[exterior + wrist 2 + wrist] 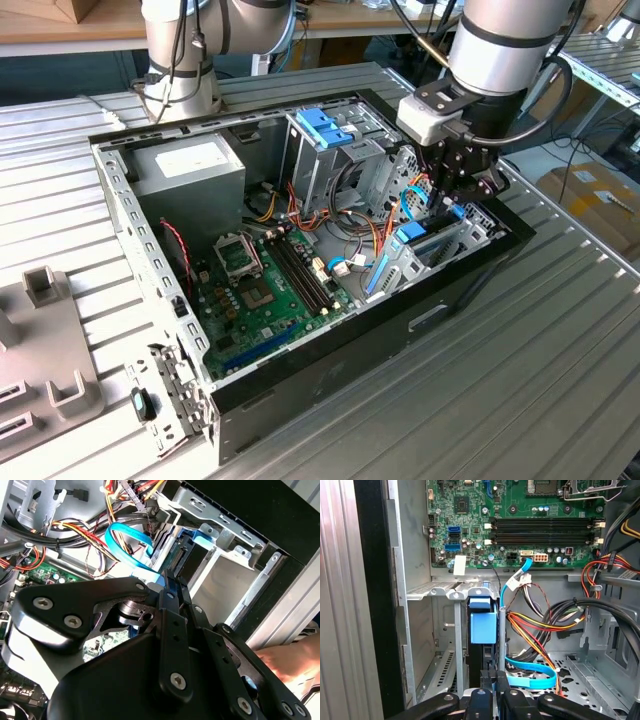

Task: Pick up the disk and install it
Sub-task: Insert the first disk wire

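Arm (500,40) is reaching down into the open case (330,390), which is lying on a ribbed table (530,380). Gripper (452,205) (494,677) (172,580) is hanging at the mouth of the silver cage (445,592), at the case end nearest the exterior view's right. Disk (412,235) (483,625) is standing on edge in a cage slot directly ahead of the gripper tips, with its light-blue carrier facing the gripper. The tips are sitting right at the disk's near end. Grip state: cannot tell from these views whether the gripper is clamping the disk or only resting against it. A flat blue cable (530,677) (125,535) is looping just beside the gripper, next to a bundle of red, yellow and black wires (540,625). Motherboard (260,290) (520,510) is lying beyond the cage, well away from the gripper. A darker blue bracket (325,125) is sitting atop a second cage farther back, and the power supply (190,165) is occupying the corner farthest from the gripper. In the second wrist view, what looks like a hand (285,660) is showing outside the case wall.
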You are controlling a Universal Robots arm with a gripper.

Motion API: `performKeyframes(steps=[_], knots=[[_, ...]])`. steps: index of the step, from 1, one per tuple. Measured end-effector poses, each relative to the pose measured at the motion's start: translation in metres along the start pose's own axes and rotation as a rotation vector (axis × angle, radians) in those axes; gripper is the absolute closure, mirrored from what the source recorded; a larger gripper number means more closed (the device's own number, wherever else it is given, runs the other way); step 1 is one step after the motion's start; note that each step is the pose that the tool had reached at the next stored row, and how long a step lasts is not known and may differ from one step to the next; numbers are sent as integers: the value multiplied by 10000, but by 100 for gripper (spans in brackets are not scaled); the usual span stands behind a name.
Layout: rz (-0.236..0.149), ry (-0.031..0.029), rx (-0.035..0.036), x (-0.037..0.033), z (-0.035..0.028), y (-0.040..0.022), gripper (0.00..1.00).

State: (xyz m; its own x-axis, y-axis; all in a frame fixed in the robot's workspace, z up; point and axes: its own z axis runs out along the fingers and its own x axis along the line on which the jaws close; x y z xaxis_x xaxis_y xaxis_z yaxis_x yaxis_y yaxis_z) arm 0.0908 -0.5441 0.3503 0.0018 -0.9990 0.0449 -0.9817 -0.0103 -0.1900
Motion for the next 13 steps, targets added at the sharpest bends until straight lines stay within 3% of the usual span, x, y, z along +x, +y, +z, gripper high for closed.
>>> performKeyframes(steps=[3,6,8,11,13], knots=[[-5,-6,24,0,7,2,84],[-25,-59,66,-1,12,4,84],[-56,-117,145,0,14,7,84],[-80,-137,396,30,13,39,84],[-83,-140,496,40,8,73,84]])
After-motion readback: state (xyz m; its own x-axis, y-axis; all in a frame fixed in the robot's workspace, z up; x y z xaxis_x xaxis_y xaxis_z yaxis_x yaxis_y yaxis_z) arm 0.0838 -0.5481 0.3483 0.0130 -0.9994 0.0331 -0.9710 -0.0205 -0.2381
